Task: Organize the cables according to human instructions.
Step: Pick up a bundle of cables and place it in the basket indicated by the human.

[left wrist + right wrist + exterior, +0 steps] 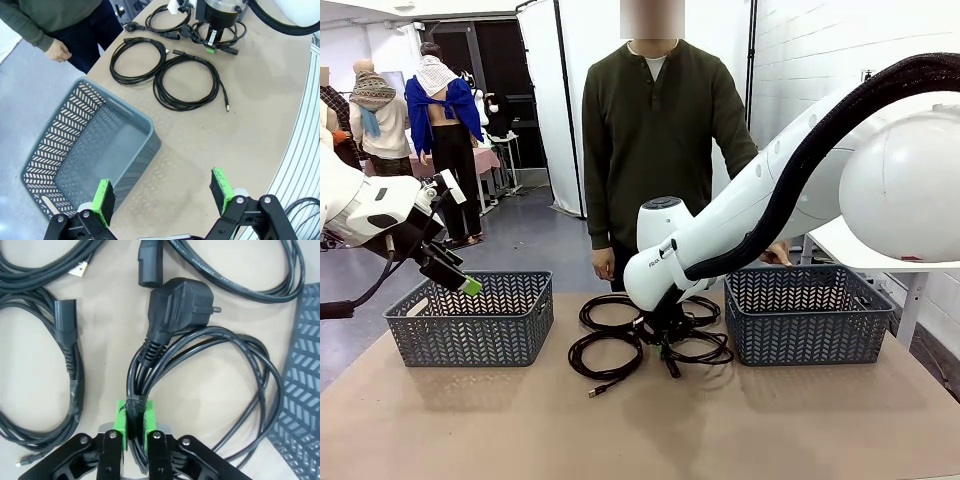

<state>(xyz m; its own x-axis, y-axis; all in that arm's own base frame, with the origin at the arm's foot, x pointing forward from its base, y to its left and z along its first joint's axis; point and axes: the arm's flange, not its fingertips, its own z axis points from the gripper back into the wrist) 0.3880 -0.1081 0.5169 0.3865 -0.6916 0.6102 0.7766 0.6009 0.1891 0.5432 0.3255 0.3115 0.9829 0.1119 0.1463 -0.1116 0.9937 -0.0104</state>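
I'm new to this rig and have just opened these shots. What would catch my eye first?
The right gripper sits low among the coils at the middle of the table, shut on a bundled cable with a big plug. The left gripper hangs open near the left basket, and a person stands across the table.

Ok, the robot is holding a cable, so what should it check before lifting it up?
1. Grip: right end effector shut on the bundled strands of the plug cable: ok.
2. Tangles: plug cable free of the neighbouring cables: cannot tell, the loops lie close together.
3. Other arm: left end effector open, up over the left basket, away from the cables: ok.
4. Where to go: which basket the person wants: cannot tell; one hand is by the right basket.
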